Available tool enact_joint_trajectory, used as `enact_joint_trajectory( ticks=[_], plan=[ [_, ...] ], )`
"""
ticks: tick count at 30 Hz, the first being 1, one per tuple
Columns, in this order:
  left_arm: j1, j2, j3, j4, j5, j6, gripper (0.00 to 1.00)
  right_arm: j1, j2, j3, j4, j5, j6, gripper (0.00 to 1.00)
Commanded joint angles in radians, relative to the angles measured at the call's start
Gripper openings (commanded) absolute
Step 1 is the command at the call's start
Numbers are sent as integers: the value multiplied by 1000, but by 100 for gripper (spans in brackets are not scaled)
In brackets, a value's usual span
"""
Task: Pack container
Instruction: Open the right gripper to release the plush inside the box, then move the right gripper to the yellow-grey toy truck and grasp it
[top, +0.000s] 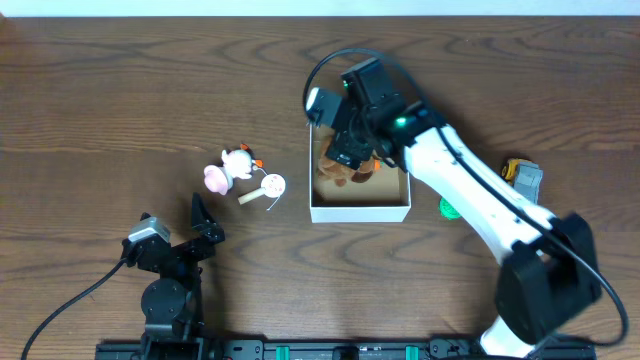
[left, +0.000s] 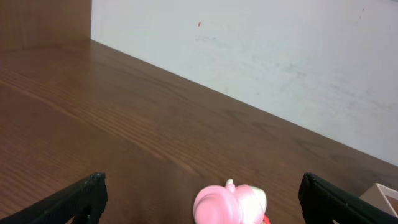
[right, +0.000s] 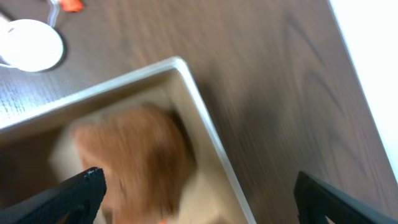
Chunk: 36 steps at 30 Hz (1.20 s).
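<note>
Pink toy (left: 229, 204) sat at bottom edge of frame, cut off below. Small red-orange bit (left: 266, 219) touched toy's right side. Left gripper (left: 202, 185) spread wide, black fingers (left: 76, 200) flanking toy on either side, neither touching it. Brown wood-grain table (left: 124, 118) stretched beyond toy to white wall (left: 280, 56). Pale corner of container (left: 383, 198) showed right of toy, past right finger, mostly out of frame.

— How's the light?
— Soft and even from above. The dark table (top: 120, 90) shows its grain without glare, and shadows are faint.
— And sharpness?
— Overhead is crisp. The right wrist view is smeared (worst near the middle): the brown toy (right: 137, 155) in the box (right: 208, 134) is a fuzzy blob. The left wrist view's pink toy (left: 227, 202) looks slightly soft.
</note>
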Motion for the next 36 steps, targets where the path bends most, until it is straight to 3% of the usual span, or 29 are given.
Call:
enact_joint_trajectory(
  ticks=[1, 7, 13, 22, 36],
  plan=[
    [5, -6, -29, -18, -4, 20, 98, -52, -93, 2, -60, 202, 264, 99],
    [5, -6, -29, -18, -4, 20, 98, -224, -199, 2, -239, 293, 488, 99],
    [5, -6, -29, -18, -4, 20, 98, -514, -198, 0, -388, 286, 708, 99],
    [5, -6, -29, -18, -4, 20, 98, -832, -122, -51, -427, 40, 712, 99],
    [5, -6, -29, -18, -4, 20, 98, -850, -104, -320, -192, 21, 660, 99]
  ],
)
